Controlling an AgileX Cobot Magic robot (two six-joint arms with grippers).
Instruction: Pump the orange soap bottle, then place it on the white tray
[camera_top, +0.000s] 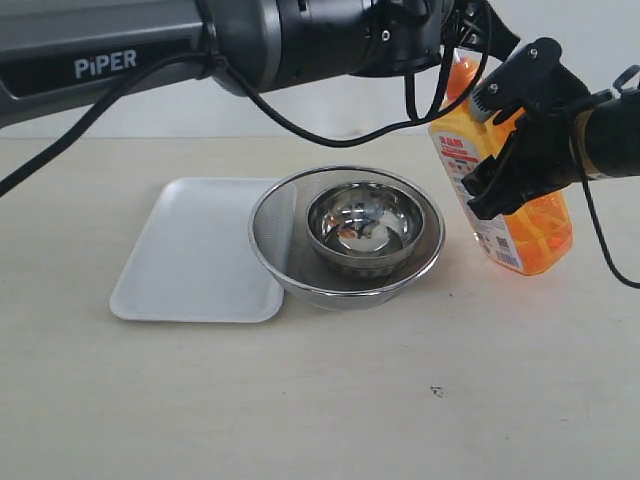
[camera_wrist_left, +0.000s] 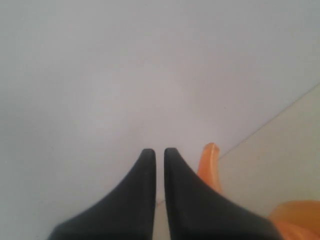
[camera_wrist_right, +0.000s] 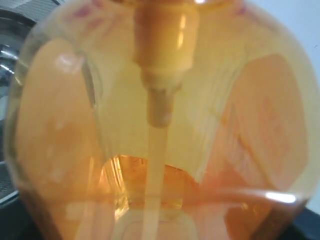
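The orange soap bottle (camera_top: 530, 225) stands at the right of the table, leaning with its top toward the left. My right gripper (camera_top: 490, 150) is shut on its body, one black finger on each side. In the right wrist view the translucent bottle (camera_wrist_right: 160, 130) fills the frame and hides the fingers. My left arm reaches across the top of the exterior view to the bottle's pump. My left gripper (camera_wrist_left: 159, 152) is shut and holds nothing, and the orange pump head (camera_wrist_left: 210, 165) sits just beside one finger. The white tray (camera_top: 195, 250) lies at the left, bare.
A round steel mesh strainer (camera_top: 275, 235) with a steel bowl (camera_top: 362, 228) inside it sits between tray and bottle, overlapping the tray's right edge. The left arm's black body and cable (camera_top: 330, 125) hang over the strainer.
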